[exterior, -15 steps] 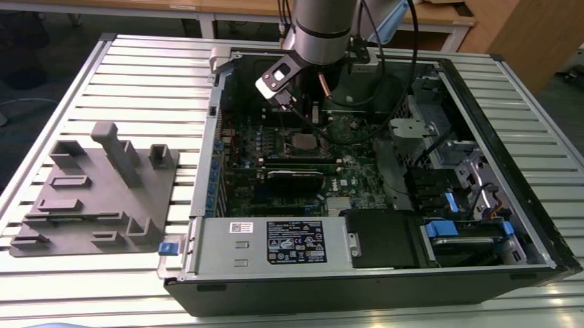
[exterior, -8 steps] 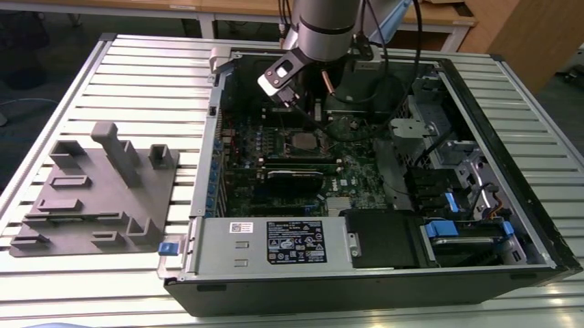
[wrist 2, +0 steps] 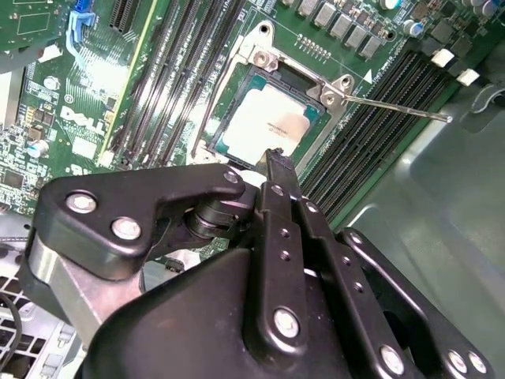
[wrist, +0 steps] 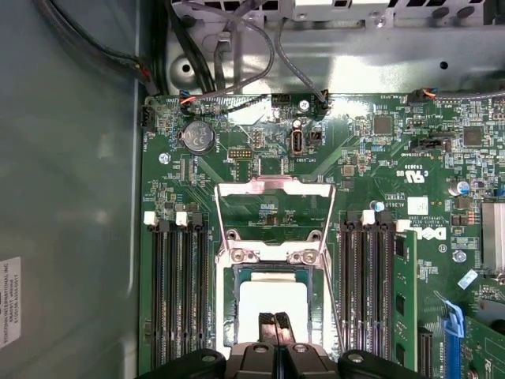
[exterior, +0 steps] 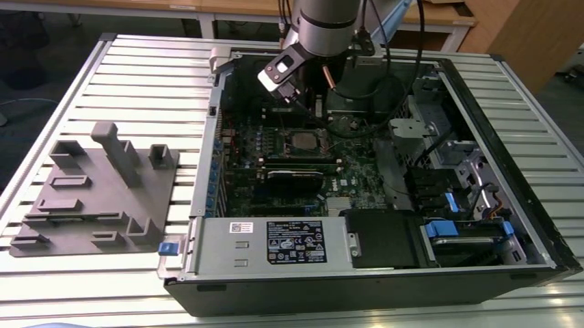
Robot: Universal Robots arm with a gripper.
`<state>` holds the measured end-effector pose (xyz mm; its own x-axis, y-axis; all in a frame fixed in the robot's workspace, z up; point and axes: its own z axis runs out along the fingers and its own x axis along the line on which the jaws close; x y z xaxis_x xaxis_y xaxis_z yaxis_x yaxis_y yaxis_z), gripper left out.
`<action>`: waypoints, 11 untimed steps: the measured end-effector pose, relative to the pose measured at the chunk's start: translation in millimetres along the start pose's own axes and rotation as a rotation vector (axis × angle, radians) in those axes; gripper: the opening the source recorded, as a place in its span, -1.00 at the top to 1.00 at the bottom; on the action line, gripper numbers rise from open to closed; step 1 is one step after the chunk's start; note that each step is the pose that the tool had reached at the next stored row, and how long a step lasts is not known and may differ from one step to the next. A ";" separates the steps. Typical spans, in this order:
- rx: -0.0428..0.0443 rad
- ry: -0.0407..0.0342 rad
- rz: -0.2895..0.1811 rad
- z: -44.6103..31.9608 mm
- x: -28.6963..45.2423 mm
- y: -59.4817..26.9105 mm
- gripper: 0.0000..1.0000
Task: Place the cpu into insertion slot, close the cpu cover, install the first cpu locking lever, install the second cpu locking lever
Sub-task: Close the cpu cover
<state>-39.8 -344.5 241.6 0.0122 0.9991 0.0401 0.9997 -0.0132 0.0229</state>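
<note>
cpu [wrist: 259, 296] — closed gripper [wrist: 274, 320] just above

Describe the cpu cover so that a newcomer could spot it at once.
Inside the open computer case, find the green motherboard and the pale square cpu lying in the insertion slot between the memory-slot banks. The cpu cover is hinged at that slot's edge and swung open: the one thin silvery frame with a cut-out middle.

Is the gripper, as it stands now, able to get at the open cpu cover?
Probably yes: the gripper hangs just above the seated cpu, and the cpu cover stands open right beside it, with nothing visible in between.
</note>
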 end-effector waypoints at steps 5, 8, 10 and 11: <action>0.0000 0.0000 0.000 0.1 0.0 2.7 0.79; 0.0000 0.0000 0.000 0.1 0.1 5.1 0.79; 0.0001 0.0000 0.000 0.2 0.1 7.1 0.79; 0.0000 0.0000 0.000 0.2 0.1 8.1 0.79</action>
<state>-31.7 -344.5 241.6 0.0123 0.9991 0.0401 0.9997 -0.0132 0.0228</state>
